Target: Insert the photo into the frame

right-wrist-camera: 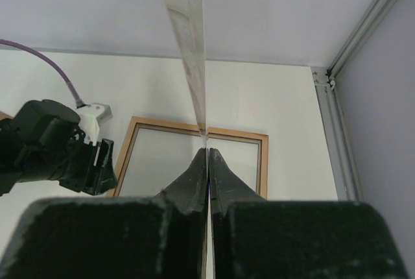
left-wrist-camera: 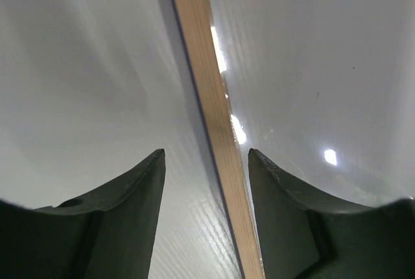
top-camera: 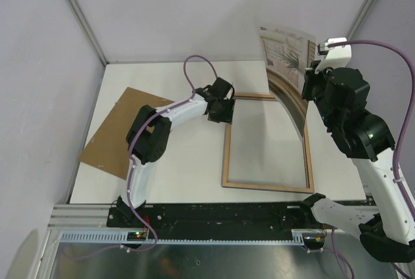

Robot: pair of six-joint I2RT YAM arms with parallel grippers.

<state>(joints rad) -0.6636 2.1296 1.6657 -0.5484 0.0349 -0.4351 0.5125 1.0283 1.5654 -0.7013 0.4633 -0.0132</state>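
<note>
While the frame [top-camera: 266,187] lay flat on the table [top-camera: 175,175] with its light brown wood side up, the left gripper [left-wrist-camera: 206,154] stood half open, one finger each side of the frame's top left edge. The right gripper [right-wrist-camera: 207,152] was shut on the photo [top-camera: 285,50], which curved up in the air above the frame's right side.

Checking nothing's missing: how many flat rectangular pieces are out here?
3: brown cardboard board at left; thin light-wood rectangular frame lying centre-right; printed paper photo held up by right pincer.
</note>
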